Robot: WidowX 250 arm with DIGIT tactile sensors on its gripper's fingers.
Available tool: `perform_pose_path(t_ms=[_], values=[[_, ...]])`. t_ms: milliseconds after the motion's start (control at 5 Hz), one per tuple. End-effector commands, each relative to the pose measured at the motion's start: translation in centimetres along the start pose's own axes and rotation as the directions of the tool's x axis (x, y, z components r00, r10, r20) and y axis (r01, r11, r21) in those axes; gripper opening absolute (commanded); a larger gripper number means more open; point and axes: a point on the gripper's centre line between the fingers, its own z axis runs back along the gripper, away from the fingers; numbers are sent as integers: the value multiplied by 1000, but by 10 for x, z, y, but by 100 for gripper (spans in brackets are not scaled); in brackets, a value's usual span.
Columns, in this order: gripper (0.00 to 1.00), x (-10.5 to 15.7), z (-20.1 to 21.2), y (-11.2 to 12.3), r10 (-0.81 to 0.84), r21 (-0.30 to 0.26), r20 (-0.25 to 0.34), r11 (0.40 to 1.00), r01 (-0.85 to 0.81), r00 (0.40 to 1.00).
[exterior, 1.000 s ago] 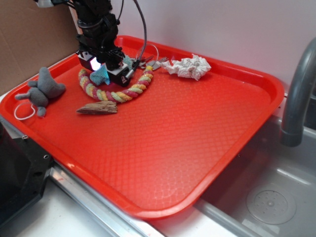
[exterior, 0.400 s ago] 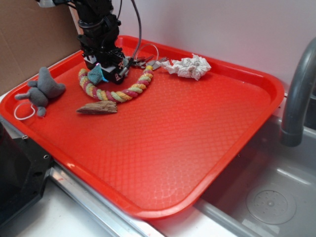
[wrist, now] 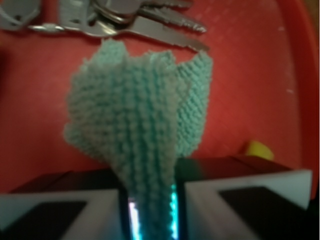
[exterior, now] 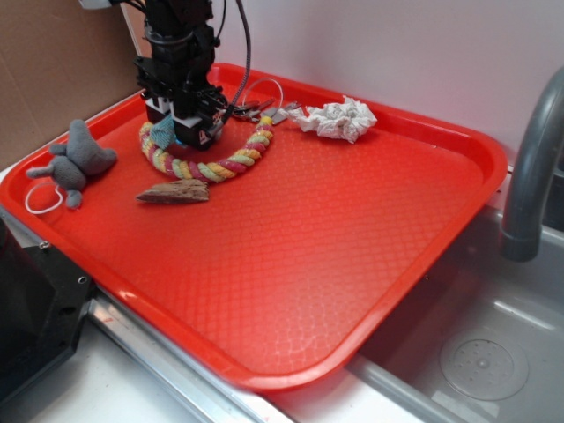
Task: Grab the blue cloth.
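A red tray is set on a metal sink counter, with a grey faucet seen at the right edge and a cardboard sheet at the back left. The black arm is lowered over the tray's far left corner. A rope of pink, yellow and green strands is curved on the tray just beneath the arm. A grey plush toy is laid near the left rim, and a piece of wood lies just in front of the rope. A white paper wad is placed by the far rim, well apart from the toy.

The gripper is closed on the blue cloth, as is shown in the wrist view: the cloth's lower part is pinched between the two white pads and its upper part fans out above them. In the exterior view the cloth is seen only partly at the gripper's left side, inside the rope's curve. A bunch of keys is spread on the tray just beyond the cloth.
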Motion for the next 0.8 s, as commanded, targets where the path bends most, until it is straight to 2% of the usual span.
perform_pose_path(t_ms=[0,200,400,600], values=[[0,-11,68,-20,-64,-180,111,980,83,992],[0,-38,96,-30,-73,-214,102,972,94,992],[0,-57,112,-29,-101,-256,97,959,123,990],[0,-77,128,-27,-87,-242,85,964,106,993]])
